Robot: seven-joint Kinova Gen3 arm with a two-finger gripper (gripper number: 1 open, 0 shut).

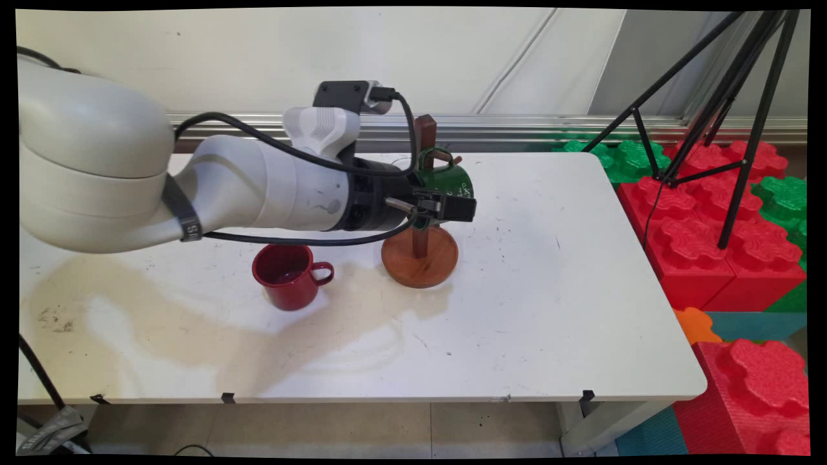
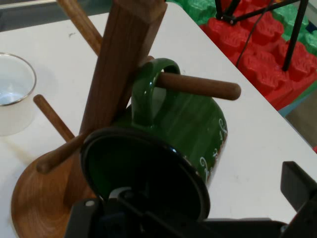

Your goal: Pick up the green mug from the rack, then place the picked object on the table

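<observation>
A dark green mug [image 2: 198,124] hangs by its handle on a peg of the wooden mug tree [image 2: 124,54], its mouth turned towards the hand. In the main view the green mug [image 1: 452,181] is against the tree's post, above the round wooden base [image 1: 420,265]. My gripper [image 1: 452,208] is level with the mug's mouth and stands open. The right finger [image 2: 299,186] is clear of the mug's wall, and the left finger is mostly hidden low in the hand view. A red mug [image 1: 287,276] stands on the table to the left of the tree.
A white cup [image 2: 12,94] stands on the table beyond the tree's base. A black tripod [image 1: 730,116] and red and green foam blocks [image 1: 704,219] lie past the table's right edge. Brownish shadows spread over the table's [image 1: 549,310] left half.
</observation>
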